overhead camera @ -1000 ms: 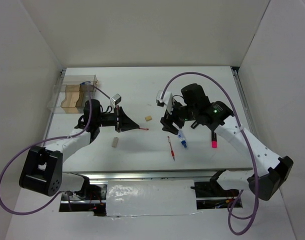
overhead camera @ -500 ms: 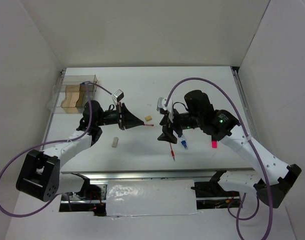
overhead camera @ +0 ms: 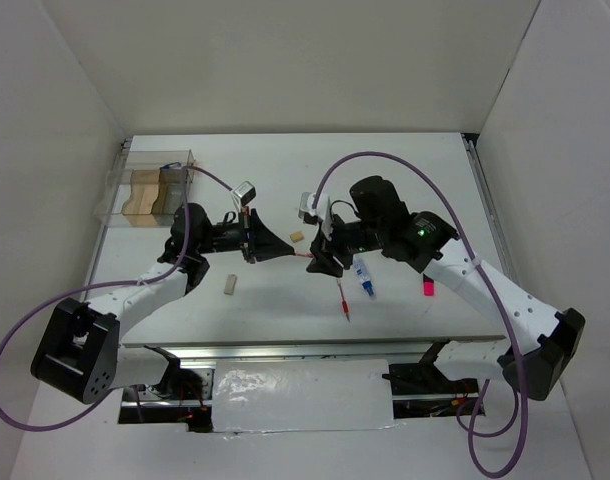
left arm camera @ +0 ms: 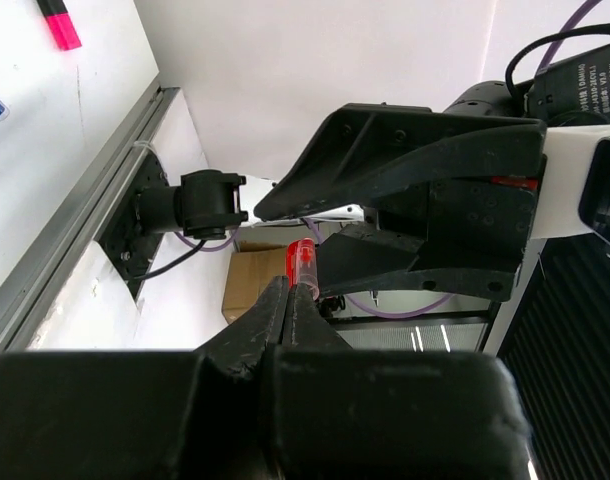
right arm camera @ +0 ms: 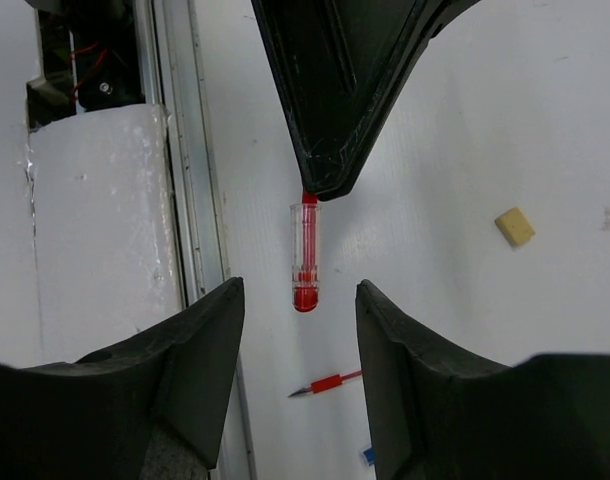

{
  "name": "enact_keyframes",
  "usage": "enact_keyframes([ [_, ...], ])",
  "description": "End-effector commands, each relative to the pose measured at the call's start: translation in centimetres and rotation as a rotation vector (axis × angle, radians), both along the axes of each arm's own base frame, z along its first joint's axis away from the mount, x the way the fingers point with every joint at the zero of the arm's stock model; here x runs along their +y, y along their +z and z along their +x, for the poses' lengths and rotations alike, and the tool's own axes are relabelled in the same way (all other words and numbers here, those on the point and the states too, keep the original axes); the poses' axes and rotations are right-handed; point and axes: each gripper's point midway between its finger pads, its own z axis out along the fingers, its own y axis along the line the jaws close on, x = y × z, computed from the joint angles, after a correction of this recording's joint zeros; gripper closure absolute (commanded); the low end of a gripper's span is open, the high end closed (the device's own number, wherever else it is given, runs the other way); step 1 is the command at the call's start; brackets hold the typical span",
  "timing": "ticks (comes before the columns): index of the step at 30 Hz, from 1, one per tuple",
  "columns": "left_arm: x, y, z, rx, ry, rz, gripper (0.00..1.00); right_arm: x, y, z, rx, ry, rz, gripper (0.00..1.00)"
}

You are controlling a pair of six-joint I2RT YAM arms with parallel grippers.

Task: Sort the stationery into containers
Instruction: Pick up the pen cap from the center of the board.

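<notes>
My left gripper [overhead camera: 278, 247] is shut on a red pen with a clear barrel [overhead camera: 297, 254] and holds it level above the table, pointing right. In the left wrist view the jaws [left arm camera: 288, 285] pinch the pen [left arm camera: 303, 262]. My right gripper [overhead camera: 320, 262] is open. In its wrist view [right arm camera: 300, 295] the pen's free end [right arm camera: 305, 262] reaches just between the fingertips without touching them. A second thin red pen [overhead camera: 342, 298], a clear blue-capped tube [overhead camera: 364, 278] and a pink-black marker [overhead camera: 427, 288] lie on the table. The clear compartment box [overhead camera: 150, 190] stands at the far left.
One tan eraser [overhead camera: 297, 237] lies just behind the two grippers, and it shows in the right wrist view [right arm camera: 514, 226]. Another eraser [overhead camera: 230, 285] lies under the left arm. The table's front rail [overhead camera: 285, 350] runs along the near edge.
My left gripper has carried the red pen to the right. My right gripper has moved left and down to meet it, so its open fingers now flank the pen's end.
</notes>
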Motion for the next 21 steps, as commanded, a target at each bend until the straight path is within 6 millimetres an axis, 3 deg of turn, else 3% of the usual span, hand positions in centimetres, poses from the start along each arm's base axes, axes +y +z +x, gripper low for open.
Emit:
enact_keyframes([
  [1,-0.33,2.76,-0.14,-0.093,-0.006,-0.044,1.0,1.13,2.5,0.87,-0.078,0.004,0.051,0.45],
  [8,-0.56,2.79,-0.04,-0.081,-0.009,-0.043,1.0,1.65,2.02,1.2,-0.087,0.009,0.028,0.53],
  [16,-0.57,2.53,-0.2,-0.078,-0.015,-0.038,1.0,1.92,1.77,1.39,-0.089,0.015,0.017,0.69],
  [19,-0.59,2.34,-0.18,-0.072,-0.01,-0.033,1.0,1.98,1.76,1.29,-0.094,0.022,0.013,0.8],
  [21,-0.56,2.25,-0.13,-0.069,-0.009,-0.03,1.0,2.01,1.63,1.25,-0.102,0.025,0.006,0.94],
])
